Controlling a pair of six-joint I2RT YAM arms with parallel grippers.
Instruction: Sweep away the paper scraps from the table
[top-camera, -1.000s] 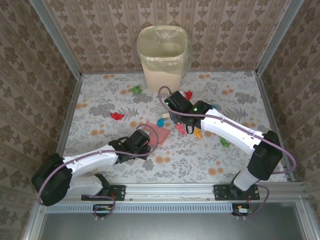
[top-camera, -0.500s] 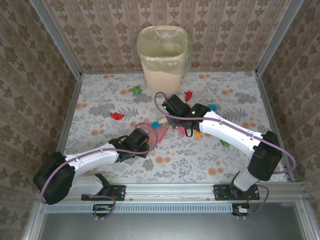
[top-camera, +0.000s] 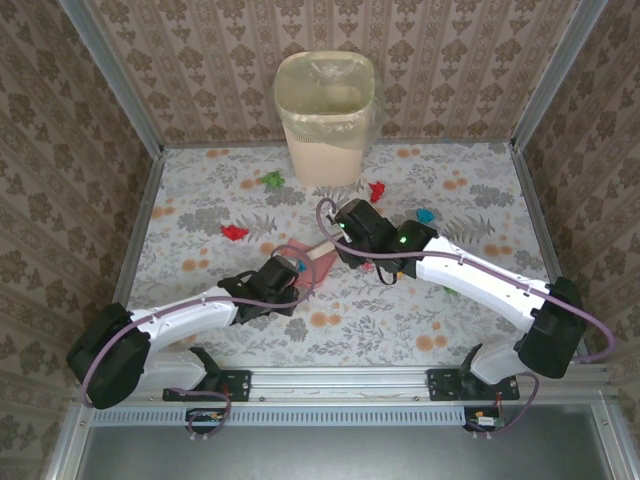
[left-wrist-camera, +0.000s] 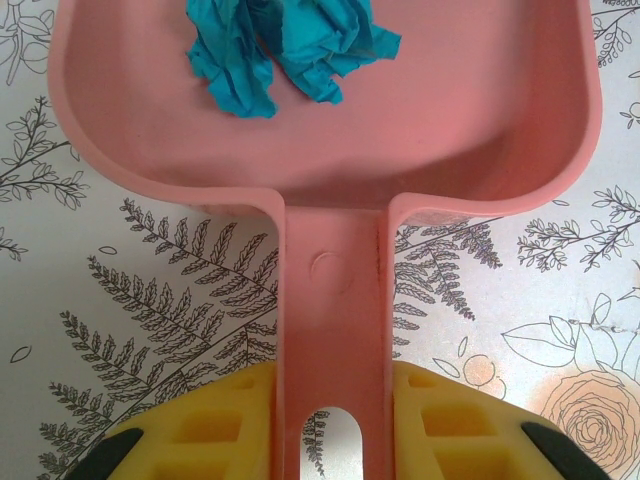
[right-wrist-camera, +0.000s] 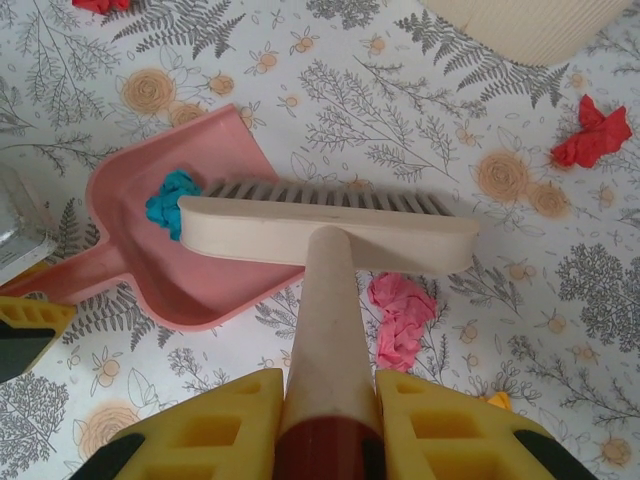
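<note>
My left gripper (left-wrist-camera: 332, 425) is shut on the handle of a pink dustpan (left-wrist-camera: 330, 130) that lies flat on the table (top-camera: 200, 205). A crumpled blue paper scrap (left-wrist-camera: 285, 50) sits inside the pan. My right gripper (right-wrist-camera: 330, 420) is shut on the handle of a cream brush (right-wrist-camera: 330, 228), whose head stands across the pan's mouth. A pink scrap (right-wrist-camera: 400, 318) lies just right of the pan, beside the brush handle. Other scraps lie around: red (top-camera: 234, 232), green (top-camera: 271, 180), red (top-camera: 377, 190), teal (top-camera: 427, 215). From above, both grippers (top-camera: 290, 272) (top-camera: 338, 240) meet mid-table.
A cream waste bin (top-camera: 325, 105) with a liner stands at the back centre against the wall. Metal rails (top-camera: 135, 240) edge the table. An orange scrap (right-wrist-camera: 497, 401) peeks out by my right fingers. The right forearm (top-camera: 470, 275) crosses the table's right half.
The right arm has drawn the brush left onto the dustpan's mouth, and the blue scrap has gone from the table into the pan. The left arm has held still.
</note>
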